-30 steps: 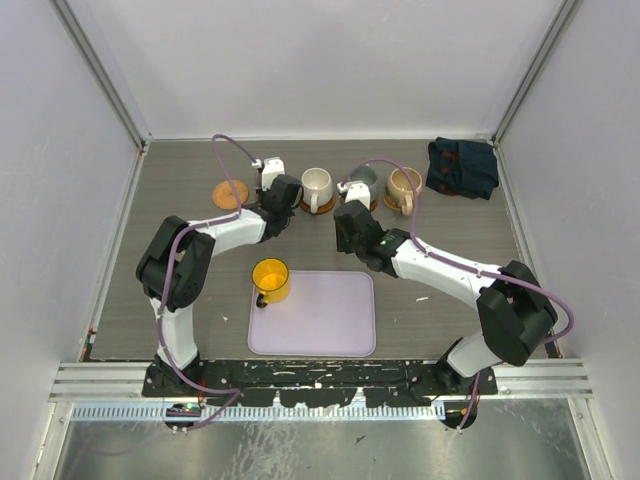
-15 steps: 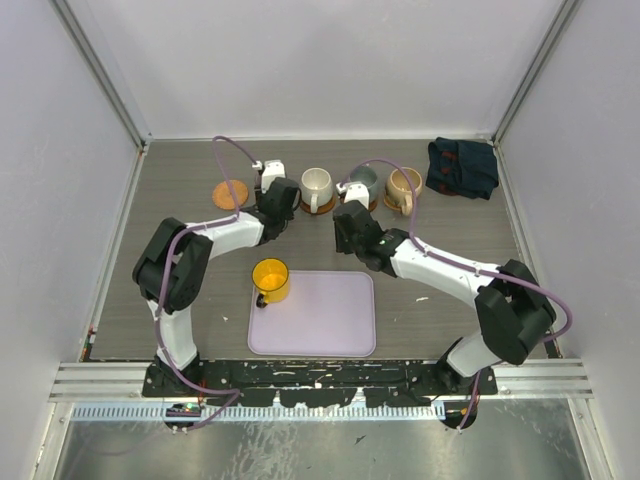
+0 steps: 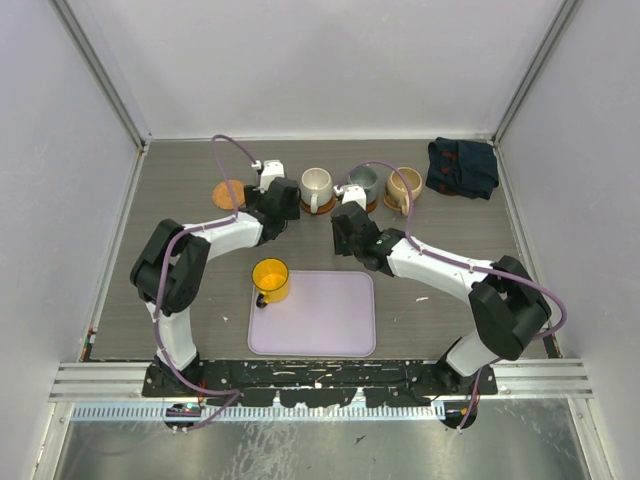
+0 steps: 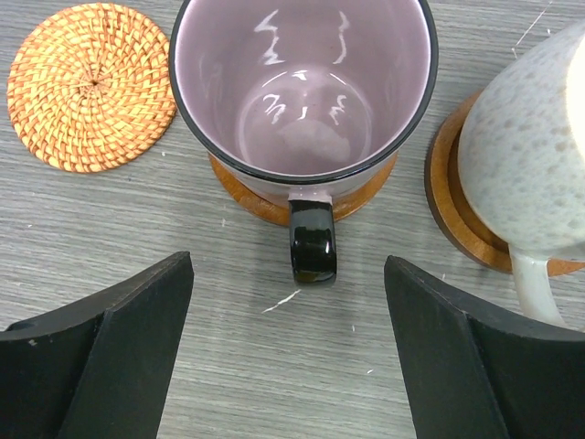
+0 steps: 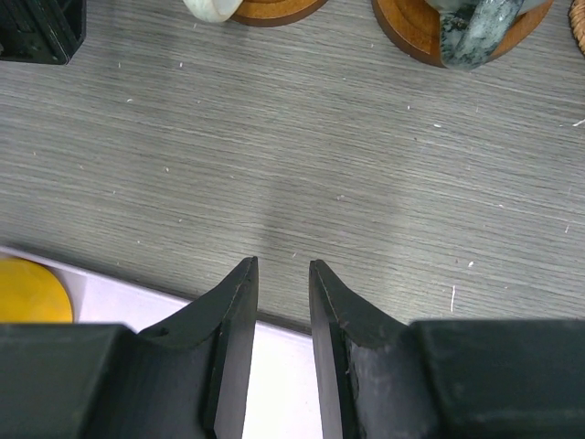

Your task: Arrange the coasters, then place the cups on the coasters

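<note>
In the left wrist view the purplish glass cup (image 4: 302, 110) stands on a wooden coaster (image 4: 247, 197), its black handle pointing at me. My left gripper (image 4: 288, 259) is open wide, its fingers well clear on either side of the handle. An empty woven orange coaster (image 4: 91, 87) lies to the cup's left. On its right is the cream cup (image 4: 530, 155) on a dark coaster (image 4: 452, 219). The grey-green cup (image 3: 363, 182) and beige cup (image 3: 404, 186) sit on coasters further right. My right gripper (image 5: 283, 262) hangs narrowly open and empty over the table.
The yellow cup (image 3: 270, 277) stands at the far left corner of the lavender tray (image 3: 330, 320), off any coaster. A dark blue folded cloth (image 3: 461, 167) lies at the back right. My left gripper hides the purplish cup in the top view.
My left gripper has opened and let go of the purplish cup, which stays on its coaster. The right arm has edged slightly left and away.
</note>
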